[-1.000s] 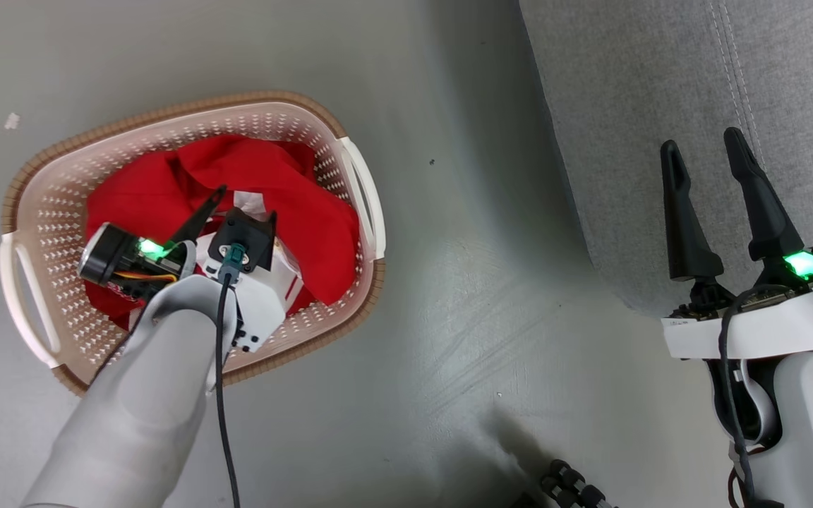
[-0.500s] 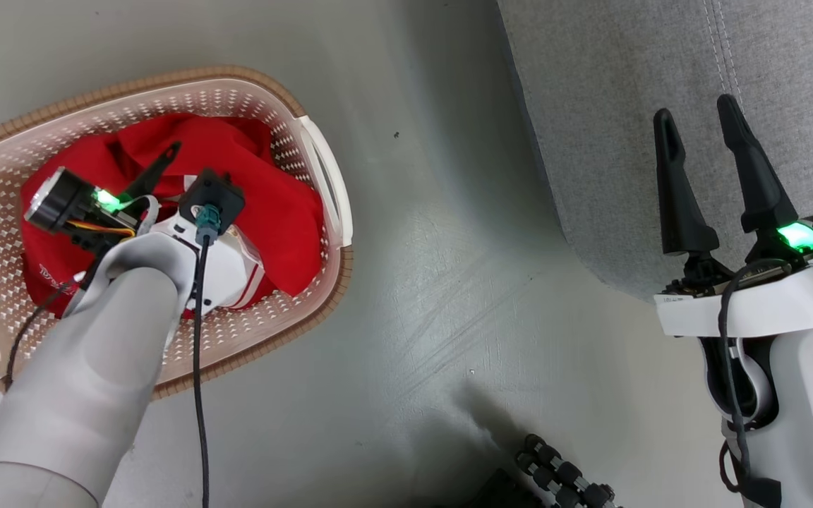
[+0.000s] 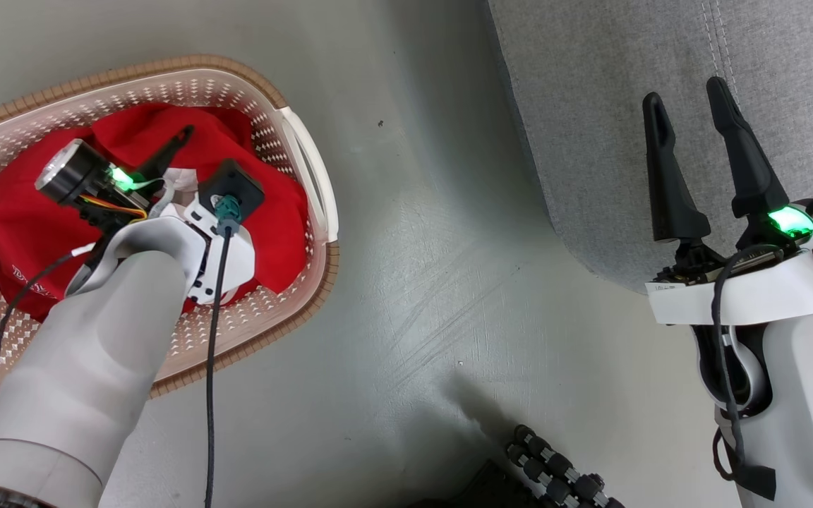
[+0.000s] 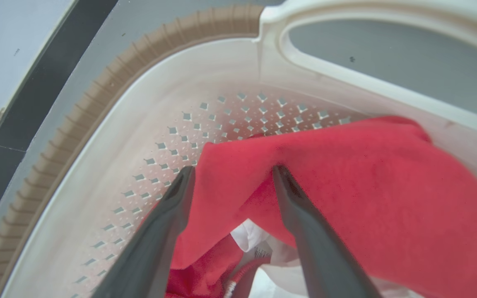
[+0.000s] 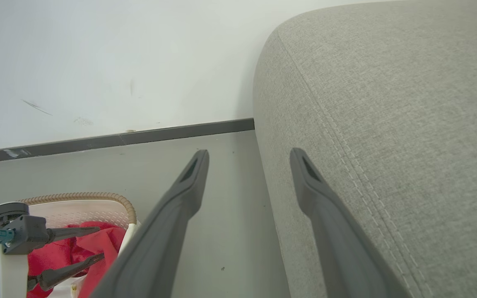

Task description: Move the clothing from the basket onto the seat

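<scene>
Reaching into oval cream perforated plastic basket [image 3: 166, 67]; grip not yet made.
Head view: bright red soft clothing [image 3: 272, 204] heaped inside the basket; large grey woven-fabric seat [image 3: 590, 85] well apart from the basket. Left wrist view: left gripper [image 4: 233, 173], fingers apart, straddles a raised fold. Probably light, limp, drapey; pinch that ridge deep. Right wrist view: right gripper [image 5: 250, 153] spread, empty, well apart from the basket.

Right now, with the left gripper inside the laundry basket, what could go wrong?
The open left gripper straddles just one fold of the red clothing, so a thin pinch could slip. One finger sits close to the perforated wall of the laundry basket and might catch it. The grey sofa lies across the floor; cloth could drop.
</scene>
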